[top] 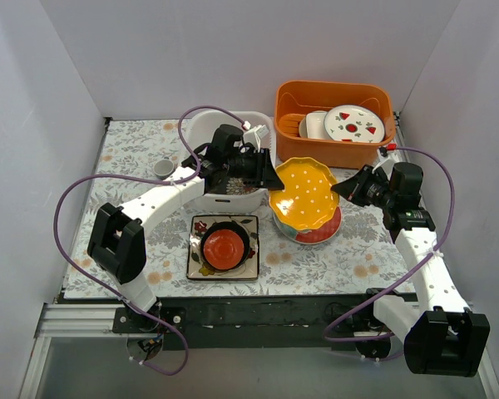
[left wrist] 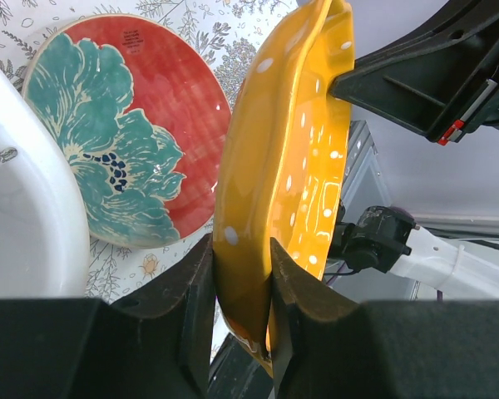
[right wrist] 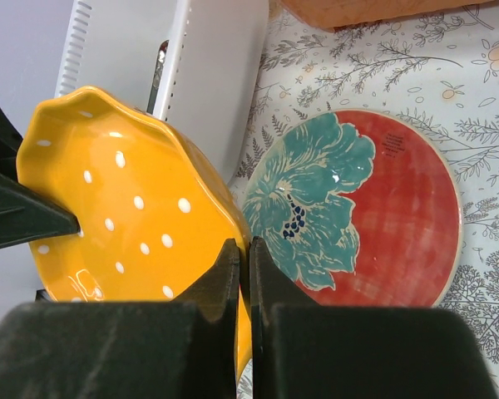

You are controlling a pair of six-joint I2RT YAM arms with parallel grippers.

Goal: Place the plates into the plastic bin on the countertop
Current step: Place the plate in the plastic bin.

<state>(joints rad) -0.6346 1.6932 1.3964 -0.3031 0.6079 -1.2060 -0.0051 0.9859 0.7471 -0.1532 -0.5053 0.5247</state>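
While both my hands are clamped on one plate, I'll run across from my left: out past my left arm a small grey cup [top: 163,169] stands on the countertop [top: 133,145], well apart from either hand. The plastic bin [top: 201,133] sits right behind and under my left wrist, and in the left wrist view its white wall [left wrist: 21,208] fills the space to the left of my fingers. Nearer to me than that hand lies the cream floral square plate [top: 197,266], carrying the dark round plate [top: 246,239] with the small red round plate [top: 223,247] nested in it. My left gripper [top: 274,181] [left wrist: 241,291] is pinched narrow on the left rim of the yellow plate [top: 303,195] [left wrist: 291,141] [right wrist: 125,208], one finger [left wrist: 201,307] on each face. The plate hangs tilted between my two hands, just off the bin's right end. Under it, flat on the countertop, is the teal-and-red plate [top: 320,234] [left wrist: 125,125] [right wrist: 358,208]; I cannot tell whether the two touch. My right gripper [top: 343,189] [right wrist: 244,266] has its jaws almost together on the opposite rim of the yellow plate. Beyond my right hand, at the back, the orange tub [top: 333,93] holds the white plate with red fruit marks [top: 355,123].
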